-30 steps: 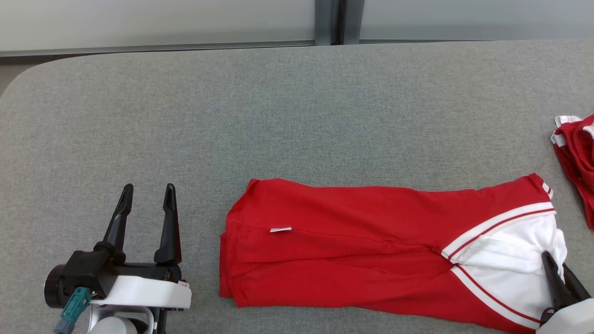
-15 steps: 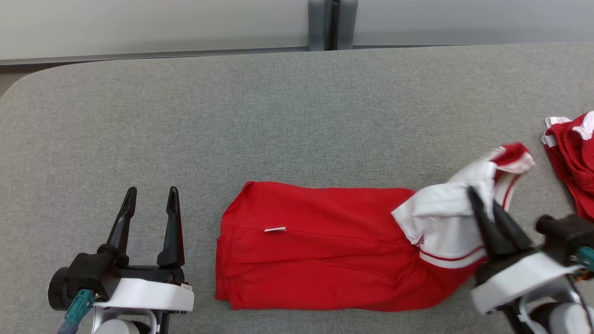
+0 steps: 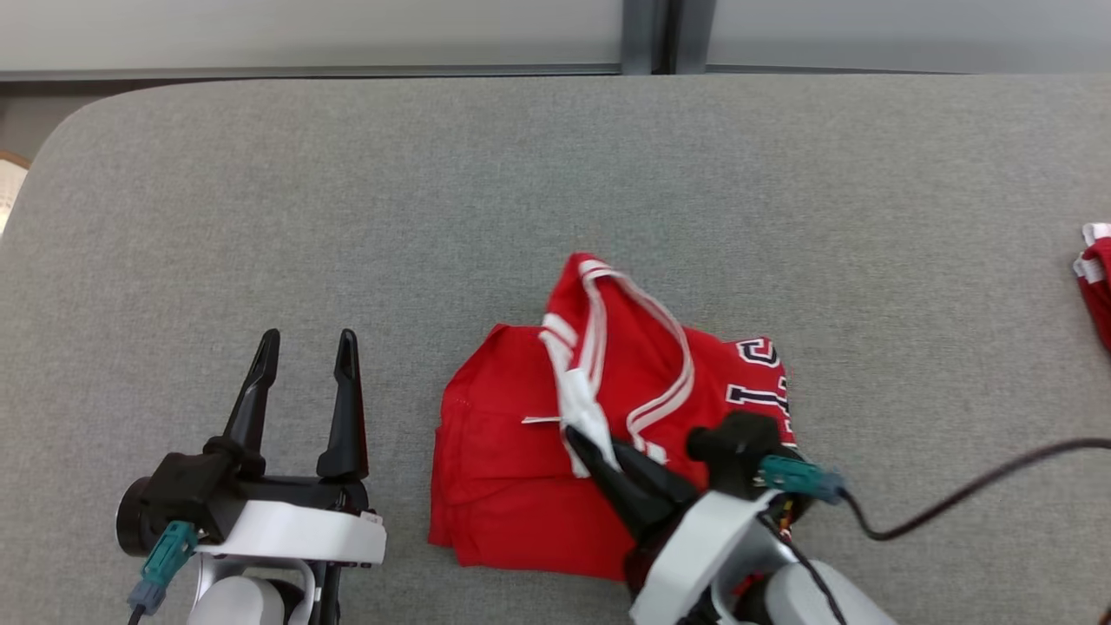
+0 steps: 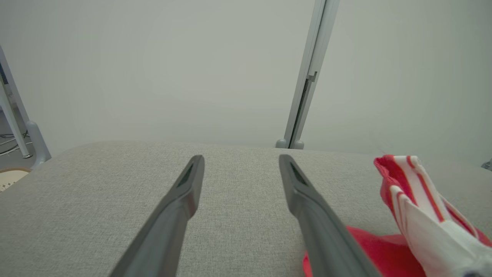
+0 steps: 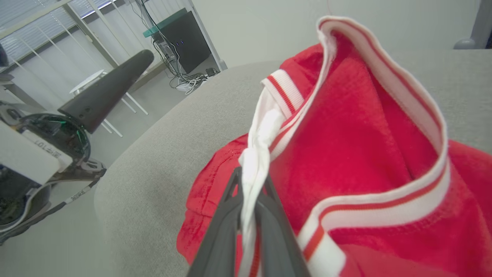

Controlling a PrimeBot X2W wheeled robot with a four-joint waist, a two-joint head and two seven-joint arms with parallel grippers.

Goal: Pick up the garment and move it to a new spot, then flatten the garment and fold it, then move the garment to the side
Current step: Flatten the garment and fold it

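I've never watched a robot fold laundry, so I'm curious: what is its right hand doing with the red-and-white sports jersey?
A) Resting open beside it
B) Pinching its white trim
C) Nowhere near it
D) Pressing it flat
B: the right hand has its two dark fingers shut on a bunch of white trim of the red-and-white sports jersey, while the left hand stands open beside it over the grey fabric-covered table.

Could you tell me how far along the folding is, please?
Done: part of the garment lies flat on the table. In hand: the right gripper, shut on its white-trimmed end, holds that doubled over it; the left gripper rests open alongside. Left: lay it down, release, move it aside.
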